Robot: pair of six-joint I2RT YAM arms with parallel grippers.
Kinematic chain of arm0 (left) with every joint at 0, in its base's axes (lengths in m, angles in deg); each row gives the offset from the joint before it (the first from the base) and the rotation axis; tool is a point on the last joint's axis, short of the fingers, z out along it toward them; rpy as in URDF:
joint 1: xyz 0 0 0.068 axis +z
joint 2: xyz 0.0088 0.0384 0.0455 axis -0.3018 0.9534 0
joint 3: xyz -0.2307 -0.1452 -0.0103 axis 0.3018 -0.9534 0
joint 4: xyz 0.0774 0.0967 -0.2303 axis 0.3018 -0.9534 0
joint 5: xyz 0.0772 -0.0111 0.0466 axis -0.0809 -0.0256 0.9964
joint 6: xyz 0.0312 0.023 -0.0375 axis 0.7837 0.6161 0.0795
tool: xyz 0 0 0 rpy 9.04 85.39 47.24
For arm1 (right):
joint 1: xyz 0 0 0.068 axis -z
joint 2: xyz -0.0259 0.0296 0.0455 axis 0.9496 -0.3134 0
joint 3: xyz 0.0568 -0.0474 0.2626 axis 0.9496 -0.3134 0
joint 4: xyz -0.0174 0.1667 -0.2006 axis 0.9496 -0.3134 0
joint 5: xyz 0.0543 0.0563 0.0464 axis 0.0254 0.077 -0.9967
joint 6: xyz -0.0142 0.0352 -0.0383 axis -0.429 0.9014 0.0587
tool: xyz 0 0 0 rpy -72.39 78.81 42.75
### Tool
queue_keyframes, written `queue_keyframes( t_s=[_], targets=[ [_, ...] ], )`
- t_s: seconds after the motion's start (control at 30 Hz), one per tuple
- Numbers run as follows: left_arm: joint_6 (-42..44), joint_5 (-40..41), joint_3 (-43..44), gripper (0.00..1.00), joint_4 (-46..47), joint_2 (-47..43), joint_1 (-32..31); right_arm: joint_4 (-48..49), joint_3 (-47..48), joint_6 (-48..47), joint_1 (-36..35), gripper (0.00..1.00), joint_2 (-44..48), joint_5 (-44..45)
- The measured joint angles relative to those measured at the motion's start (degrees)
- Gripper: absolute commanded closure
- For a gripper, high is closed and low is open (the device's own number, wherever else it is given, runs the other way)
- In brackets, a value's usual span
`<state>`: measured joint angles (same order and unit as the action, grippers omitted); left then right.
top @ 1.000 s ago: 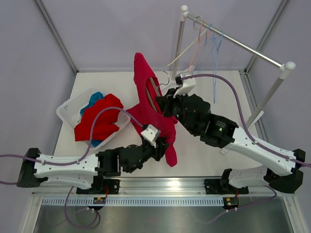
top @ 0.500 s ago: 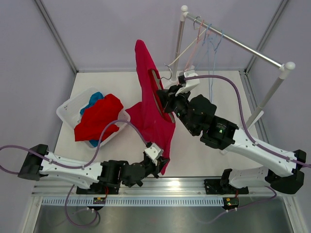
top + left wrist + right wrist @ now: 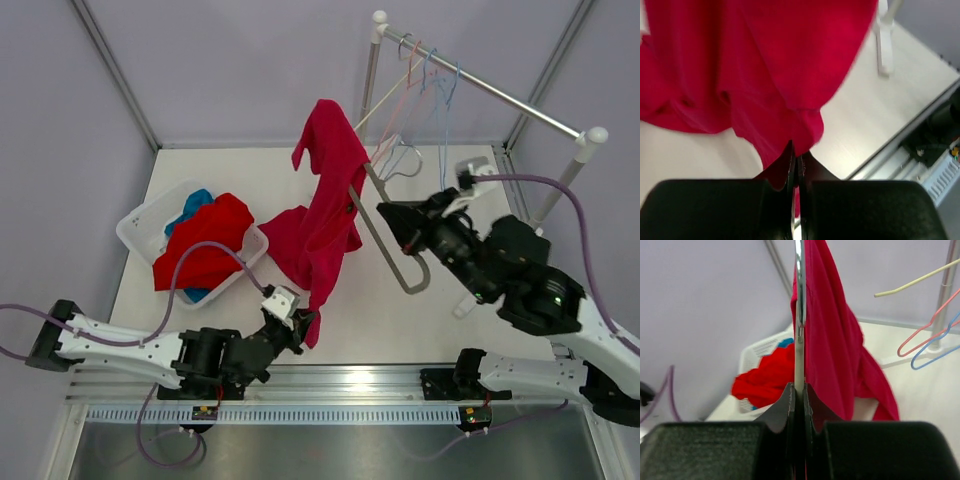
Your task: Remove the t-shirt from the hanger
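Note:
The crimson t-shirt (image 3: 328,200) hangs from the far end of the grey-brown hanger (image 3: 398,270), whose long loop sticks out bare towards my right arm. My right gripper (image 3: 383,212) is shut on the hanger's bar. In the right wrist view the bar (image 3: 799,355) rises from my shut gripper (image 3: 799,388), with the t-shirt (image 3: 832,340) draped just to its right. My left gripper (image 3: 305,322) is shut on the t-shirt's lower hem. In the left wrist view the gripper (image 3: 796,156) pinches the cloth (image 3: 765,60). The hanger's hook is not clear to see.
A white basket (image 3: 138,228) at the left holds a scarlet garment (image 3: 205,252) and teal cloth (image 3: 196,200). A clothes rail (image 3: 500,95) at the back right carries thin pink and blue hangers (image 3: 432,85). Its post foot shows in the left wrist view (image 3: 884,47).
My right arm has pulled back to the right with the hanger, and most of the loop has slid out of the t-shirt. My left gripper has moved left and nearer, still holding the hem.

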<state>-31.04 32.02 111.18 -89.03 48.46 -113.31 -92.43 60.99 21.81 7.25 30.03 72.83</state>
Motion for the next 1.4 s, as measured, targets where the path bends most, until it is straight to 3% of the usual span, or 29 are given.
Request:
queue_keyframes(
  t_s=[0.2, 0.37, 0.47, 0.57, 0.63, 0.7, 0.73, 0.77, 0.8, 1.1, 1.4],
  targets=[
    [13.42, 3.50, 6.34, 1.00, 10.91, -3.32, 6.51, -3.67, -7.54, 8.50, 0.04, 1.00, 16.35, -9.84],
    [19.76, -1.81, 11.56, 0.95, 22.16, 1.20, 18.25, -3.50, -10.78, 13.31, 0.04, 1.00, 16.98, -20.41],
    [22.23, -7.08, 13.94, 0.61, 26.14, 6.56, 24.06, -3.91, -11.93, 15.28, 0.04, 1.00, 16.41, -24.92],
    [25.11, -9.35, 15.54, 0.16, 28.57, 11.32, 25.05, -4.00, -12.13, 16.48, 0.07, 1.00, 16.61, -27.17],
    [26.88, -9.92, 15.69, 0.12, 29.59, 12.61, 25.42, -3.91, -12.13, 16.98, 0.22, 1.00, 17.88, -27.26],
    [27.85, -10.91, 15.89, 0.41, 30.82, 12.92, 26.03, -3.80, -12.15, 17.42, 0.26, 1.00, 19.45, -28.06],
    [28.06, -11.43, 16.04, 0.64, 31.30, 12.92, 26.23, -3.74, -12.13, 17.64, 0.26, 1.00, 20.11, -28.94],
    [28.50, -12.17, 16.28, 0.95, 31.80, 12.92, 26.62, -3.61, -12.13, 17.88, 0.26, 1.00, 20.61, -29.94],
    [29.16, -12.39, 16.48, 1.00, 31.89, 12.92, 26.75, -3.34, -12.13, 18.08, 0.26, 1.00, 20.94, -30.60],
    [34.86, -13.18, 21.59, 1.00, 30.62, 12.50, 28.26, -4.42, -12.76, 18.71, 0.26, 1.00, 24.76, -31.12],
    [36.33, -15.82, 36.81, 1.00, 15.89, 12.04, 37.97, -16.39, -16.20, 22.05, 0.26, 1.00, 33.66, -23.82]
  ],
)
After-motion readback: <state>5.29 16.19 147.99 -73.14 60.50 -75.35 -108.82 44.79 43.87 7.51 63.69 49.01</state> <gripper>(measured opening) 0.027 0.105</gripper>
